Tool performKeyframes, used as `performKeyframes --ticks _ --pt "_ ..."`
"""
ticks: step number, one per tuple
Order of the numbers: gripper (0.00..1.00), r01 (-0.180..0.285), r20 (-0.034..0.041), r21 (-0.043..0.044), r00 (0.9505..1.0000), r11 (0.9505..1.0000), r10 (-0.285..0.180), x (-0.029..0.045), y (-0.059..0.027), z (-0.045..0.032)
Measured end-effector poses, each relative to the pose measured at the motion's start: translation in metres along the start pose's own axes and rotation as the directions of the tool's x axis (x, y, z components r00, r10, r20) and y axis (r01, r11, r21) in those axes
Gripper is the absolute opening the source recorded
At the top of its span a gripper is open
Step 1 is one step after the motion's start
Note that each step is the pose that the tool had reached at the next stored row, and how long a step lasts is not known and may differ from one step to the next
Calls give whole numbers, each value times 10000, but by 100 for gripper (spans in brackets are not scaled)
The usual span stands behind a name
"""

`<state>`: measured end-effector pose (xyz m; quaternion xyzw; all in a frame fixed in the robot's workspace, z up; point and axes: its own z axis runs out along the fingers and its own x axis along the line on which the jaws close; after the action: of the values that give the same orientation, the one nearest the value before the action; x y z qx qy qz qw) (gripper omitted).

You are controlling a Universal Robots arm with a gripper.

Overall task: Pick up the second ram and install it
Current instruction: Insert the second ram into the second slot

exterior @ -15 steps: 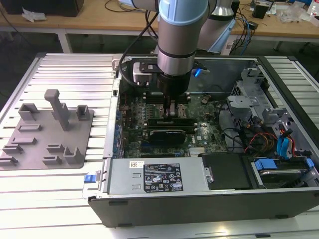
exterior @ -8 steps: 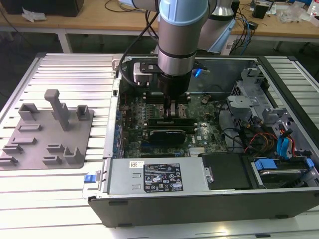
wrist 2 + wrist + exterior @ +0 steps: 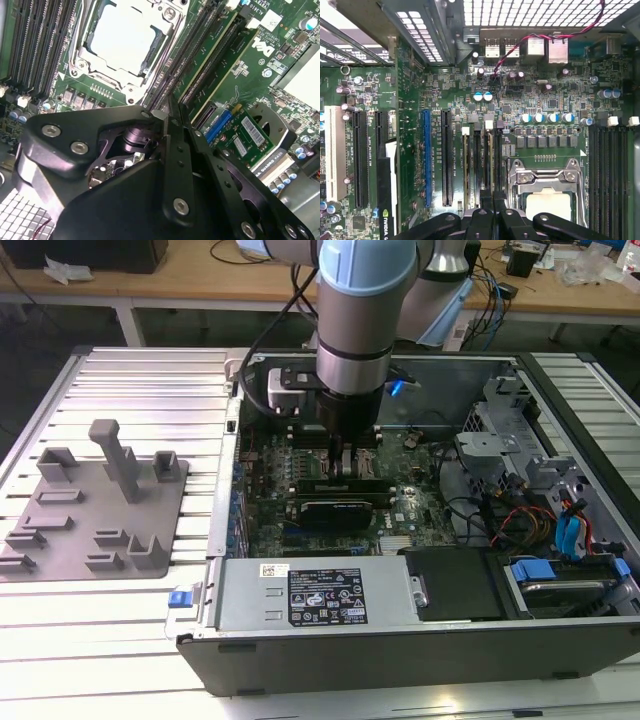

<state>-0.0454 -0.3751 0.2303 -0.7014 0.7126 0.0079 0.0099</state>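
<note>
Hand low over motherboard, fingers nearly closed on second ram

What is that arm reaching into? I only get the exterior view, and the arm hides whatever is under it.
Observer: In the first wrist view the gripper is over the black memory slots, right beside the CPU socket.
Operator: Is anything in that socket?
Observer: It holds a pale square plate inside a shiny metal frame, with no cooler on top.
Operator: Is it all black and green down there?
Observer: No. A long blue slot stands among black ones, on the far side of the memory slots from the socket.
</note>
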Motion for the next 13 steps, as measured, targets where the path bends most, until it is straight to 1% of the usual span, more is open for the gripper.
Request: performKeyframes --ticks 2,11,12,13 --pt "9 0 -2 0 10000 10000 0 1 2 29" --pt "9 0 -4 -2 10000 10000 0 2 2 53" --pt "10 1 14 9 10000 10000 -1 -1 0 63" --pt "10 1 3 2 10000 10000 -1 1 1 59"
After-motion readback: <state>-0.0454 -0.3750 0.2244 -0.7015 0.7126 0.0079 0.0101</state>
